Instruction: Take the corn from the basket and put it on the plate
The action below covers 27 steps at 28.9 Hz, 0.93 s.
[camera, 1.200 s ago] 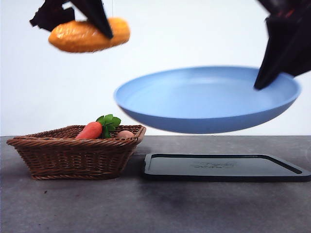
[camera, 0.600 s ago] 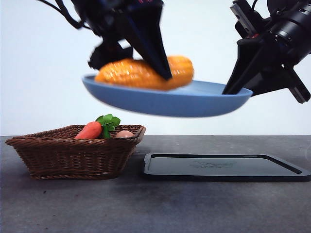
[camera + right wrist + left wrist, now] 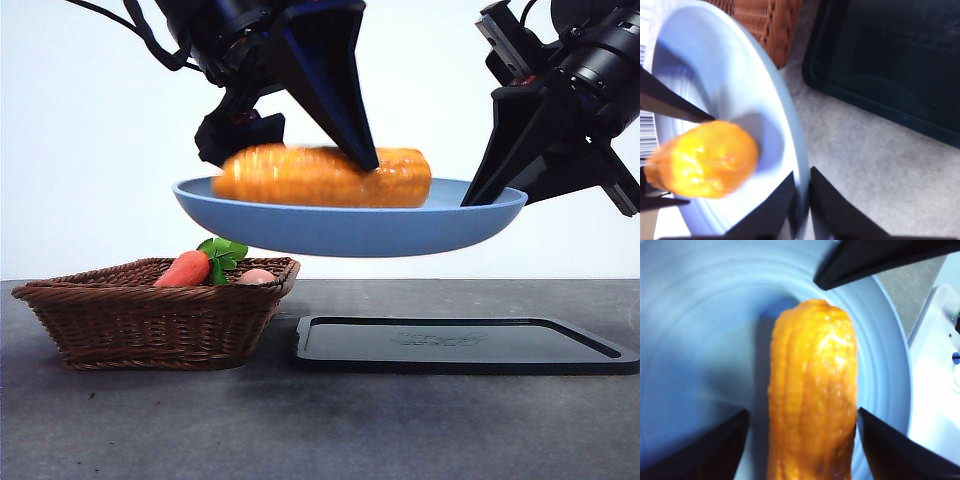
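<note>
Front view: my left claw (image 3: 335, 150) stands released astride the corn (image 3: 322, 177); my right claw (image 3: 478, 195) clenches the plate (image 3: 350, 228) rim.

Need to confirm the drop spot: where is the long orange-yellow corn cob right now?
In the front view the orange-yellow corn cob lies lengthwise in the round light-blue plate, held in the air above the brown wicker basket and flat black tray.

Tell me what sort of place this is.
Probably a robot test bench, not a real kitchen: a bare grey tabletop against a plain white backdrop, toy-like food such as the corn on a blue plate held in the air, and a wicker basket beside a black tray.
</note>
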### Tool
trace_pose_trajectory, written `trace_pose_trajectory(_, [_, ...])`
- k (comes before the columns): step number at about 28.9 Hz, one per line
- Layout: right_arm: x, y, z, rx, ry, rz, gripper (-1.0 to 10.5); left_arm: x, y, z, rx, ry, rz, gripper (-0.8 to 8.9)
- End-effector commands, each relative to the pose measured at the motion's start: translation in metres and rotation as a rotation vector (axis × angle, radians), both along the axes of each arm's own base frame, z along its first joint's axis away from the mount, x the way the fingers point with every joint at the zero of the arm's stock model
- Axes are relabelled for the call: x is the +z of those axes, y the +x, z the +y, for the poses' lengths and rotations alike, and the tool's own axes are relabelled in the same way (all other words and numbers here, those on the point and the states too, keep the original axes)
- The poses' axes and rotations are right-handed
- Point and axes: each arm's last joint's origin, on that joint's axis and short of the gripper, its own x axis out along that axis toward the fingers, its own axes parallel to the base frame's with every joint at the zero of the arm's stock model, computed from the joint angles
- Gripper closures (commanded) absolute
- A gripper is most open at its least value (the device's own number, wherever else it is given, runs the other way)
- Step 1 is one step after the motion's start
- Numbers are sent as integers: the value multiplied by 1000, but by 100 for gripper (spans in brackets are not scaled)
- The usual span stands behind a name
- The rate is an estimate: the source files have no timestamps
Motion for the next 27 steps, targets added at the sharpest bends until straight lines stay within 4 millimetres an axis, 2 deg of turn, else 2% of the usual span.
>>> trace_pose_trajectory(1, [4,4,3,23,29,-15,943,-4,1,-5,-16,20,8,423])
trace_pose_trajectory(9, [4,4,3,27,28,-20,943,2,0,-3,-14,14,4,422])
trace_pose_trajectory(27, [4,5,1,14,11,-27,943,83,-1,-1,-24,-97,-131,422])
